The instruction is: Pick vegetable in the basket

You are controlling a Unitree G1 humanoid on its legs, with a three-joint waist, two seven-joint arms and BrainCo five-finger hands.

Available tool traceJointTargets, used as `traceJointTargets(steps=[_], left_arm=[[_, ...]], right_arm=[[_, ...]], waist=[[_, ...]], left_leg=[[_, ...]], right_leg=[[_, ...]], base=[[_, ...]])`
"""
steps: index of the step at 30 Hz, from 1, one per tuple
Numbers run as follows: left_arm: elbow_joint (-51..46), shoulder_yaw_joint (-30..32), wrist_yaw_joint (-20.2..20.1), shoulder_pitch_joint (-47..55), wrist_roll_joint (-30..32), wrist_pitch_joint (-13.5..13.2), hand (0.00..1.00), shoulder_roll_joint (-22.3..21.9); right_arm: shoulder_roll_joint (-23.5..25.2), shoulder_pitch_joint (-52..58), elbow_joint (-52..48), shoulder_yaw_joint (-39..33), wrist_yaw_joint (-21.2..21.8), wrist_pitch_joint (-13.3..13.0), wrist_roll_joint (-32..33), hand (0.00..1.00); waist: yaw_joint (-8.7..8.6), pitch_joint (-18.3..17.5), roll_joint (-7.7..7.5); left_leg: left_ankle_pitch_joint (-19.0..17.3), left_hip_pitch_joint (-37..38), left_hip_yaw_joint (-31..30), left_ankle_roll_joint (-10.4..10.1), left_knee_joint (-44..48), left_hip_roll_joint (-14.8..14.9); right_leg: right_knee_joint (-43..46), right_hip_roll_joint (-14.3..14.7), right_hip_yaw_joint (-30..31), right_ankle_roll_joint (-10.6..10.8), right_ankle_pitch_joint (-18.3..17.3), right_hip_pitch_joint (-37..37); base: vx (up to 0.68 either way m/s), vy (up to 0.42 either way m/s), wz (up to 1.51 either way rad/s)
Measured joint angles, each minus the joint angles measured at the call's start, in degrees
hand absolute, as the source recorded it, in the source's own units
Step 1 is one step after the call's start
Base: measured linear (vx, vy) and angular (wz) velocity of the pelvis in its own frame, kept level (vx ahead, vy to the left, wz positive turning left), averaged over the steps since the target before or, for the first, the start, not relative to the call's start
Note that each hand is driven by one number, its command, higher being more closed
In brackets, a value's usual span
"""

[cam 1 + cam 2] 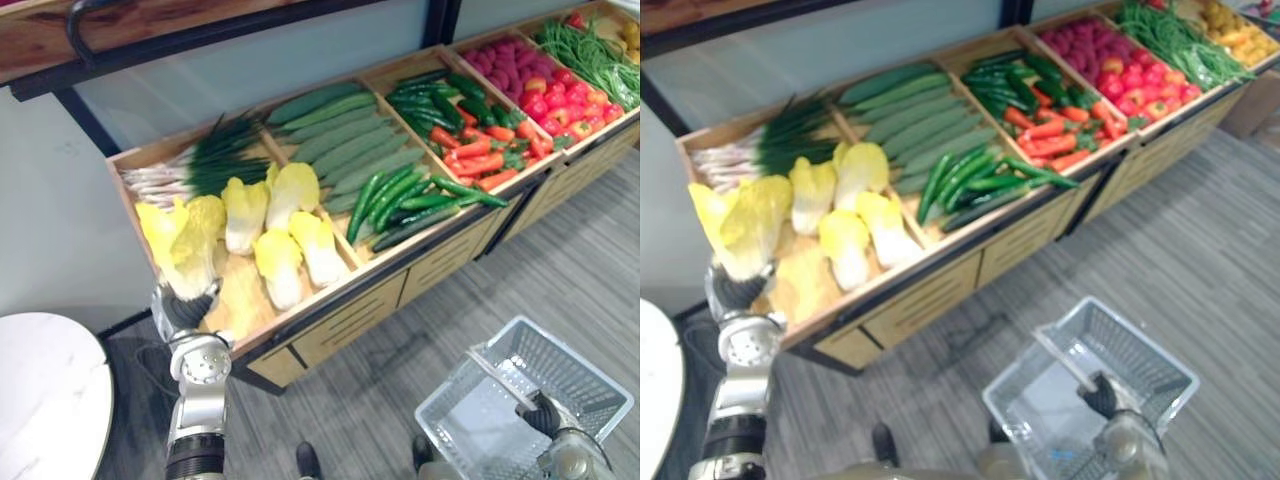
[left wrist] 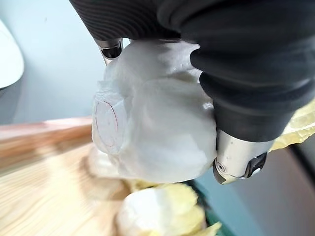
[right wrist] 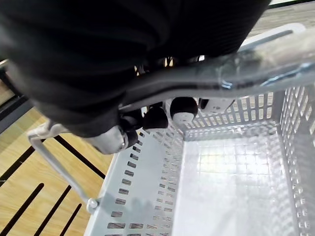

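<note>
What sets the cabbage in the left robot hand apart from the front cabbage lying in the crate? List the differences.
The held cabbage is gripped at its white base by the left robot hand; the front cabbage rests untouched on the wooden crate. The held cabbage is raised, leaves pointing away from the hand; the front cabbage lies flat, base toward the crate's front edge. Both have yellow leaves and a white base, and neither is in the basket.
</note>
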Motion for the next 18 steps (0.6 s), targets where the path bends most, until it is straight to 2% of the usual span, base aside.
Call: traceJointTargets(steps=[5,8,10,11,14,18], left_arm=[[-8.8,0.9,0.8,1.0,5.3,0.0,1.00,0.0],[-15.9,-5.4,0.2,3.5,7.5,-0.3,1.00,0.9],[-18.2,-11.6,-1.9,4.5,7.5,-2.2,1.00,4.0],[-18.9,-16.0,-3.8,4.6,7.5,-4.2,1.00,6.5],[-20.9,-23.3,-8.2,4.7,7.1,-9.2,1.00,10.5],[-21.5,-29.3,-14.4,6.2,4.2,-13.2,1.00,14.8]], right_arm=[[-1.2,-0.9,0.7,-0.2,0.0,-0.2,-1.4,1.00],[-2.9,-1.5,2.1,-0.1,0.1,-0.2,-2.2,1.00],[-5.4,-2.8,3.4,0.7,0.1,-0.1,-2.4,1.00],[-7.6,-4.0,3.7,2.1,0.2,-0.1,-3.5,1.00],[-11.6,-7.0,4.2,3.7,0.2,-0.3,-4.4,1.00],[-14.3,-10.1,4.5,7.5,0.2,-0.2,-4.1,1.00]], waist=[[0.13,-1.5,-0.27],[0.25,-1.7,-0.37],[0.26,-1.7,-0.27],[0.18,-1.8,-0.23],[0.03,-2.0,-0.06],[-0.07,-2.7,0.35]], left_leg=[[0.0,0.0,-0.2,0.0,0.0,0.0],[0.1,0.0,-0.3,0.1,0.0,-0.1],[0.2,0.0,-0.2,0.2,0.0,-0.2],[0.2,0.0,0.0,0.3,0.0,-0.2],[0.2,0.4,1.7,0.3,0.0,-0.1],[0.1,1.8,5.8,0.1,-0.1,0.1]], right_leg=[[0.2,-0.1,0.0,0.0,0.0,0.0],[0.4,-0.2,0.0,0.0,0.0,0.0],[0.4,-0.2,0.1,0.2,0.1,0.0],[0.4,-0.2,0.4,0.3,0.3,-0.1],[0.4,-0.1,1.8,0.5,0.4,-0.7],[0.4,0.4,5.9,1.1,1.2,-1.9]], base=[[0.00,0.000,0.00],[-0.01,0.003,0.02],[0.00,0.000,0.00],[-0.02,0.005,-0.06],[-0.02,0.001,-0.22],[0.00,-0.004,-0.49]])
